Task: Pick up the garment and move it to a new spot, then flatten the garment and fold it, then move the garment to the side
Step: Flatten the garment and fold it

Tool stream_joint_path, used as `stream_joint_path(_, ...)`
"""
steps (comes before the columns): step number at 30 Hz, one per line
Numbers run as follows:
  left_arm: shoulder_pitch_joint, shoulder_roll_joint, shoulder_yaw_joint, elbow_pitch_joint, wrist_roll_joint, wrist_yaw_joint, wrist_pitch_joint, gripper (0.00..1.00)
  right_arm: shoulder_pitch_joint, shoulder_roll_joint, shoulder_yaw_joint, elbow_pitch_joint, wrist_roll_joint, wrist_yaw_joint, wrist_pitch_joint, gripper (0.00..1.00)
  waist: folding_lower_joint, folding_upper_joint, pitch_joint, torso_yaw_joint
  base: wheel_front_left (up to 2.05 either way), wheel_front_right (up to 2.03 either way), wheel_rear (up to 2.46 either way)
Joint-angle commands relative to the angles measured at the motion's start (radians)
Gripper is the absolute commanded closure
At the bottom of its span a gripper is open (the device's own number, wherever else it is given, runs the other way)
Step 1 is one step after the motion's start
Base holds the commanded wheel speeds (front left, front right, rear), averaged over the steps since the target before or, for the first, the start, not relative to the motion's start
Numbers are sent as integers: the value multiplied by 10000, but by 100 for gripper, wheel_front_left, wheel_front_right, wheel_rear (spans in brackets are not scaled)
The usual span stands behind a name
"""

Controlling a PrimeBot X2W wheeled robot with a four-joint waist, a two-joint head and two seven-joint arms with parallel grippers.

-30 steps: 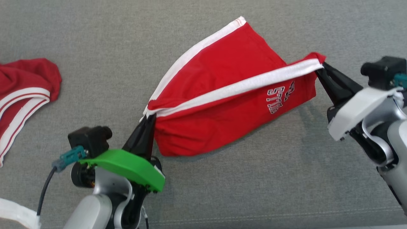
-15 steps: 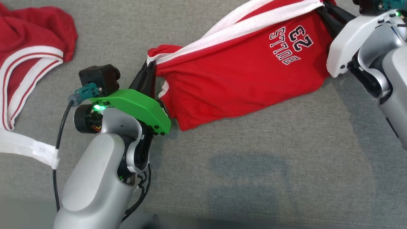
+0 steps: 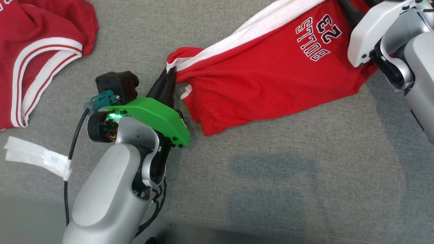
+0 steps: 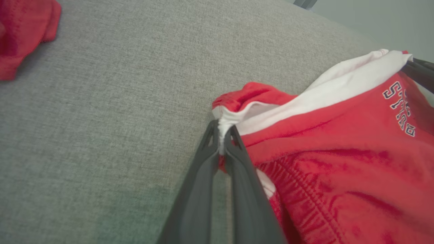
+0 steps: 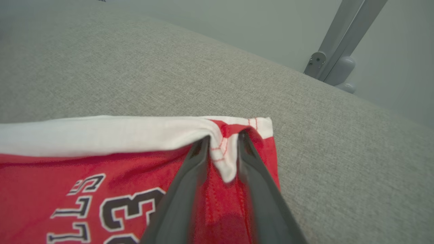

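The garment (image 3: 257, 81) is a pair of red shorts with a white side stripe and a "BULLS 23" print, spread across the grey cushion (image 3: 271, 176). My left gripper (image 3: 172, 73) is shut on its left corner; the left wrist view shows the white hem pinched between the tips of that gripper (image 4: 222, 130), with the garment (image 4: 339, 162) stretching away to the right. My right gripper (image 5: 224, 137) stands at the opposite corner with its jaws parted. The white hem of the garment (image 5: 67, 169) hangs loose between them.
A second red garment with white trim (image 3: 40, 40) lies at the far left, and its edge (image 4: 20, 34) shows in the left wrist view. A white strip (image 3: 34, 156) wraps the left arm's cable. A metal post (image 5: 342, 40) rises beyond the cushion's far edge.
The head camera has shifted. The garment has come down from hanging stretched between the grippers onto the cushion, print side up. The right gripper's jaws have parted; the left stays shut on its corner.
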Motion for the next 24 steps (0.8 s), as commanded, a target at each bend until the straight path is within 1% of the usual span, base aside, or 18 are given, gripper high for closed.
stream_joint_path(1,-65,31,24,-21,47,53,-9,84,-117,-13,28,39,-10,-15,-76,0,0,0,-40,-45,0,0,0)
stream_joint_path(2,11,26,31,-79,40,83,-28,71,-122,8,74,90,6,-15,-133,0,0,0,-74,-74,0,0,0)
stream_joint_path(3,102,46,41,-135,47,116,-54,24,-119,37,105,105,83,-15,-181,0,0,0,-121,-114,0,0,0)
stream_joint_path(4,199,106,4,-210,98,132,-75,0,-88,45,158,82,142,-15,-205,0,0,0,-179,-162,0,0,0)
stream_joint_path(7,529,360,-82,-532,326,234,-139,0,58,-158,449,-200,339,-15,-140,0,0,0,-386,-308,0,0,0)
stream_joint_path(9,789,524,-93,-930,482,331,-401,0,171,-340,567,-412,526,-15,-43,0,0,0,-559,-423,0,0,0)
stream_joint_path(12,1304,868,18,-1667,1055,586,-1127,0,374,-588,610,-583,745,-15,354,0,0,0,-795,-555,0,0,0)
stream_joint_path(15,1840,1178,-56,-2337,1779,916,-1929,0,574,-855,602,-604,885,-15,1038,0,0,0,-942,-578,0,0,0)
stream_joint_path(17,2132,1326,-159,-2628,2216,1059,-2374,0,655,-1014,618,-579,810,-15,1516,0,0,0,-957,-531,0,0,0)
stream_joint_path(19,2394,1319,-189,-2727,2413,1156,-2830,0,732,-1038,514,-421,707,-15,1982,0,0,0,-948,-461,0,0,0)
stream_joint_path(20,2477,1385,-337,-2711,2576,1065,-3023,0,763,-1005,488,-377,647,-12,2204,0,0,0,-936,-428,0,0,0)
stream_joint_path(24,2684,1112,-713,-2405,2740,968,-3584,0,763,-834,227,-188,435,-13,2861,0,0,0,-882,-213,0,0,0)
